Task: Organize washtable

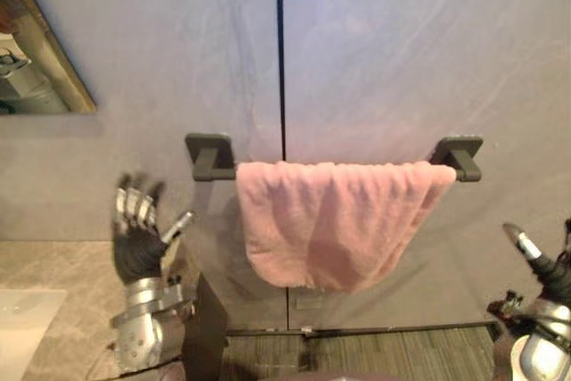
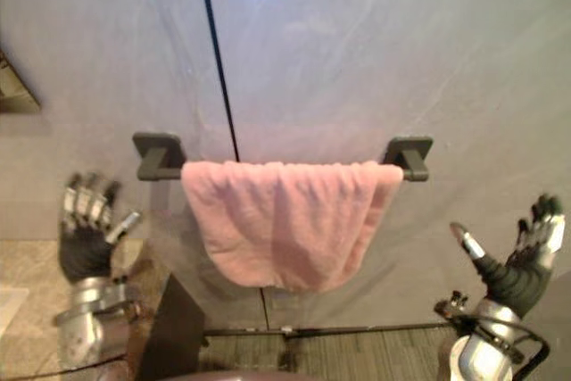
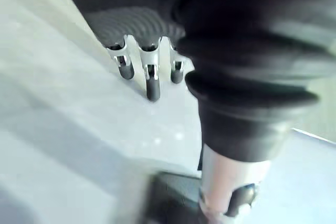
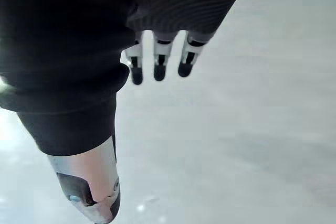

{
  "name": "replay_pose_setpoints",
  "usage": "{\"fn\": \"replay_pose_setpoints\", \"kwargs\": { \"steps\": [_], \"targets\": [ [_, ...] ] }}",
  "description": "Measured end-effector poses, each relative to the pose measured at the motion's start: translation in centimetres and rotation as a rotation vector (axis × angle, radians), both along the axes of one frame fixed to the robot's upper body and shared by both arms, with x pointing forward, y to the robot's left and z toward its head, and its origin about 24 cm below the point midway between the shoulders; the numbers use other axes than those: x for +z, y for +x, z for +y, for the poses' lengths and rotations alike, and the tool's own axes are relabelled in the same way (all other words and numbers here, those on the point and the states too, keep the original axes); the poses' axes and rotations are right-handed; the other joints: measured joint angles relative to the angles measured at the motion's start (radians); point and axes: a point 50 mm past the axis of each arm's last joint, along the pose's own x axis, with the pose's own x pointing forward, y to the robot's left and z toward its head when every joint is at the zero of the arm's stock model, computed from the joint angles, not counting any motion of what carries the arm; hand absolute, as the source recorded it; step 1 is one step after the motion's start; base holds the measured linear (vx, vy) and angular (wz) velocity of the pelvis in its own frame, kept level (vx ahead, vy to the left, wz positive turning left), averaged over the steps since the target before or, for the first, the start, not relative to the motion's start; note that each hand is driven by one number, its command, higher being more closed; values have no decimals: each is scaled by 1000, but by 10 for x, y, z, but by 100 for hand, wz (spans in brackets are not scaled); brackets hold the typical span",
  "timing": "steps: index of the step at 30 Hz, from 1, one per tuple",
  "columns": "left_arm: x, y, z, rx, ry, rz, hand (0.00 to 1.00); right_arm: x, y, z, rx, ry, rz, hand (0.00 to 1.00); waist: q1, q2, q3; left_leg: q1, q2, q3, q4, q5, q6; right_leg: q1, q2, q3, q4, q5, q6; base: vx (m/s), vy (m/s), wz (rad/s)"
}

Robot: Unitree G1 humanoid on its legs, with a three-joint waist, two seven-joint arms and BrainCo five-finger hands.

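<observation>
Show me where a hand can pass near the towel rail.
Bare wall is free above the towel rail, and on either side of the pink towel, toward the left hand and the right hand. Crowded: the towel covers the rail up to its right bracket.
</observation>
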Motion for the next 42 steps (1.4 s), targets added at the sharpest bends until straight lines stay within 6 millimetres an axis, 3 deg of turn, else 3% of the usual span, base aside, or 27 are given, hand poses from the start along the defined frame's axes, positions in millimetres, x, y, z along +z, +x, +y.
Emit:
{"fn": "replay_pose_setpoints", "kwargs": {
  "steps": [3,5,7,11,13,15,18,21,25,27,29,31,34,42],
  "targets": [
    [37,-6,-6,-28,48,-213,0,26,11,13,118,-40,-180,0,0,2,-5,-1,-3,-16,0,-1,0,1,0,-1,-1,0,0,11,-12,3],
    [59,-5,-13,-71,76,-361,0,47,25,32,294,-87,-302,0,-1,9,-10,-2,-8,-26,2,0,1,4,0,-5,-1,0,0,-18,-13,8],
    [68,-1,-24,-154,64,-440,0,57,34,50,448,-125,-360,0,-2,16,-14,0,-16,-37,2,0,2,12,-1,-10,-2,0,0,-33,-10,14],
    [78,9,-77,-572,-53,-531,0,69,48,111,916,-145,-435,0,0,20,-17,3,-20,-43,4,2,5,16,-3,-10,0,1,2,-43,-6,4],
    [75,14,-95,-722,-87,-523,0,67,47,127,1053,-158,-427,0,0,20,-17,5,-23,-45,3,3,6,17,-3,-10,1,1,2,-38,-7,1],
    [62,19,-118,-909,-154,-445,0,54,48,144,1229,-157,-347,0,-5,20,-18,7,-25,-45,2,5,9,18,-4,-10,2,1,2,-19,-5,-1],
    [38,23,-136,-1055,-226,-307,0,28,49,145,1324,-156,-178,0,-10,22,-17,8,-29,-45,1,6,11,18,-7,-9,3,1,2,0,0,0],
    [9,29,-136,-1112,-235,-140,0,0,49,130,1329,-160,13,0,-16,25,-19,10,-32,-44,1,7,12,18,-9,-8,4,1,2,0,0,0],
    [-10,30,-133,-1162,-199,-48,0,-16,46,119,1341,-178,121,0,-23,20,-16,16,-33,-40,0,8,14,19,-11,-5,13,1,2,-26,-4,-2],
    [-28,33,-132,-1172,-171,51,0,-35,47,112,1336,-177,225,0,-24,21,-15,19,-35,-40,-1,10,17,17,-14,-5,17,0,4,-90,-5,0],
    [-65,32,-128,-1169,-140,278,0,-73,47,105,1343,-205,461,0,-25,27,-11,27,-39,-40,-18,17,19,16,-16,-3,18,0,7,-99,-2,0],
    [-79,27,-126,-1164,-129,367,0,-88,44,105,1349,-217,552,0,-25,32,-6,36,-38,-40,-35,22,17,15,-17,-1,18,0,8,-55,-6,-4],
    [-86,21,-127,-1180,-106,405,0,-101,42,107,1347,-251,631,0,-23,35,-3,39,-44,-41,-49,33,21,12,-19,0,18,3,11,-15,-2,0],
    [-94,29,-122,-1102,-33,421,0,-114,48,121,1274,-233,627,0,-24,17,11,37,-51,-45,-50,37,23,12,-23,-5,15,3,11,0,0,0]
  ]
}}
